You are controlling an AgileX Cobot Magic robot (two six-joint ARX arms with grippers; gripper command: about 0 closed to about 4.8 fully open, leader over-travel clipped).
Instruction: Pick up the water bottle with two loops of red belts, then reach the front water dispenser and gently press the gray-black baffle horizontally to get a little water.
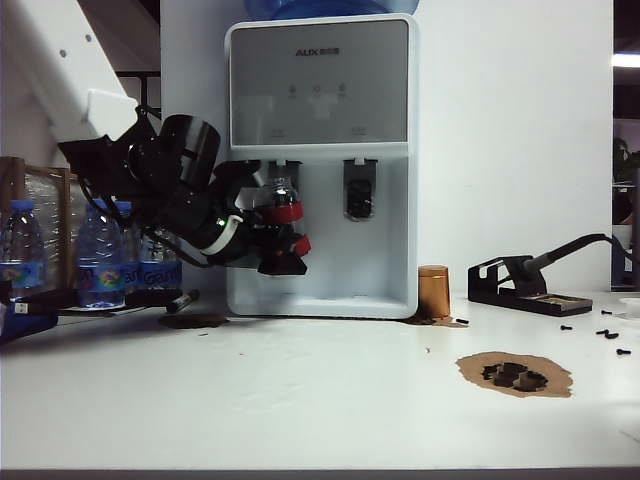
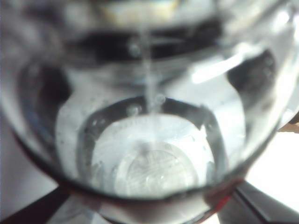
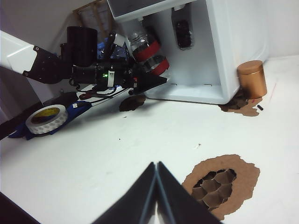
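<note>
Left gripper clamps the water bottle by its two red bands, tilted, mouth up under the left tap of the water dispenser; gray-black baffle hidden behind bottle. Left wrist view: thin stream falls into the bottle's clear interior. Right gripper w/ fingers pressed together, empty, above the table beside a torn hole.

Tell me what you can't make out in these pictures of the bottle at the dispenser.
- Left paddle: hidden in the exterior view behind the water bottle and left gripper, so contact can't be judged.
- Water level: the left wrist view looks into the bottle, too blurred.
- Water dispenser: its blue jug is cut off by the exterior view's top edge.
- Right gripper: shut, seen only in its own wrist view.
</note>
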